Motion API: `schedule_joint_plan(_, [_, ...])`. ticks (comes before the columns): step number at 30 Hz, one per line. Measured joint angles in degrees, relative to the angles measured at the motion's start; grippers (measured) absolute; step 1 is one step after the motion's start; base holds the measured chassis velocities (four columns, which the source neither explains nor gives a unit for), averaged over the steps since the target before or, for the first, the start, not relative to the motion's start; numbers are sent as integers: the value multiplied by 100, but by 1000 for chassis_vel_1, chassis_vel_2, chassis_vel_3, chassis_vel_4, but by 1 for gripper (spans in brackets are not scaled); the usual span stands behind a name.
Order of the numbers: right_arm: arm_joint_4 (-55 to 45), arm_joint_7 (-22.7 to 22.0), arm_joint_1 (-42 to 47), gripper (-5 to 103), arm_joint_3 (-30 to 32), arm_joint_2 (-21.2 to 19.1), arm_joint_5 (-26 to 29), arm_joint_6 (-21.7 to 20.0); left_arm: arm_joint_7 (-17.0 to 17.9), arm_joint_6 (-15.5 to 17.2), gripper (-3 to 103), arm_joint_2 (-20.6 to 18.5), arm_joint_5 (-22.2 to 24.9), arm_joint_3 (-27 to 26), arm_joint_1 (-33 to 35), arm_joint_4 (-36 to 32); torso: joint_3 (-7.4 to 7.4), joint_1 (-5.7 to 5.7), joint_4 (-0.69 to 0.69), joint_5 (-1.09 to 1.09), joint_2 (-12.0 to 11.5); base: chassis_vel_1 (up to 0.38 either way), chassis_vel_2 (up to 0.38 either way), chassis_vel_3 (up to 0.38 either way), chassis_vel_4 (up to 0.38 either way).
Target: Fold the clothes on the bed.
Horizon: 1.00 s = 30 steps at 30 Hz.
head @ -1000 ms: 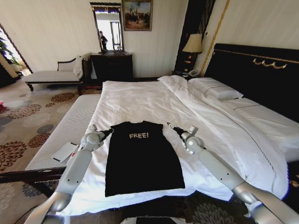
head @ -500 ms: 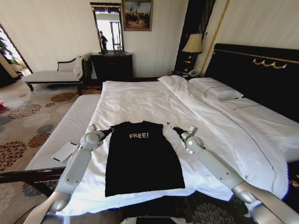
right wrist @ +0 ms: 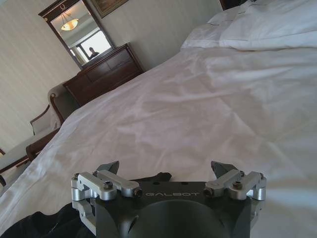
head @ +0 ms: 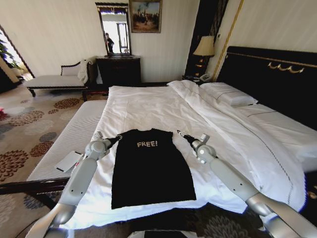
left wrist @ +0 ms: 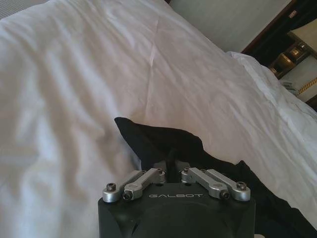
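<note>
The left gripper point(head: 118, 137) is positioned at the upper left corner of the black T-shirt point(head: 151, 166), at the shoulder. In the left wrist view, the left gripper point(left wrist: 172, 167) has its fingers drawn close together with a raised fold of black fabric pinched between them; the T-shirt point(left wrist: 163, 141) extends away from the fingertips onto the white sheet. The T-shirt lies flat on the near portion of the bed point(head: 148, 106), between the two grippers, with its collar pointing away from the robot and the white "FREE!" lettering point(head: 147, 144) slightly nearer the robot than and between the two fingertip positions. The hem lies close to the near edge of the mattress, well behind both grippers along the forearms. The right gripper point(head: 180, 134) is positioned just beside the upper right shoulder of the T-shirt. In the right wrist view, the right gripper point(right wrist: 168, 168) has its fingers spread wide apart and holds nothing; a thin edge of black fabric point(right wrist: 151, 177) lies between the fingers, close to the gripper body, with bare white sheet ahead of the fingertips.
</note>
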<state>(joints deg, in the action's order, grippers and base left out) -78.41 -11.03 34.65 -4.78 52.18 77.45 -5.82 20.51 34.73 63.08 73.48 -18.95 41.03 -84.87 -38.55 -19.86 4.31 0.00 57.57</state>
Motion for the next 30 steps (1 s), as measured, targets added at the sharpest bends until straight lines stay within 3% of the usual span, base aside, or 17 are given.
schedule_joint_plan(2, [-3,1,13,100,13,-4,-5,0,-10,-2,3,-20,0,4,21,-36,0,0,0,0,0,0,0,0,0])
schedule_joint_plan(13, [-20,14,63,100,91,-19,-28,3,-115,-26,0,-370,-185,136,281,-552,0,0,0,0,0,0,0,0,0])
schedule_joint_plan(23, [-68,27,77,100,105,-16,-41,8,-343,-66,0,-1187,-509,1039,493,-1305,0,0,0,0,0,0,0,0,0])
schedule_joint_plan(30, [-133,23,165,100,179,-30,-49,10,-341,-109,0,-1016,-709,1168,458,-1166,0,-1,0,-1,0,0,0,0,0])
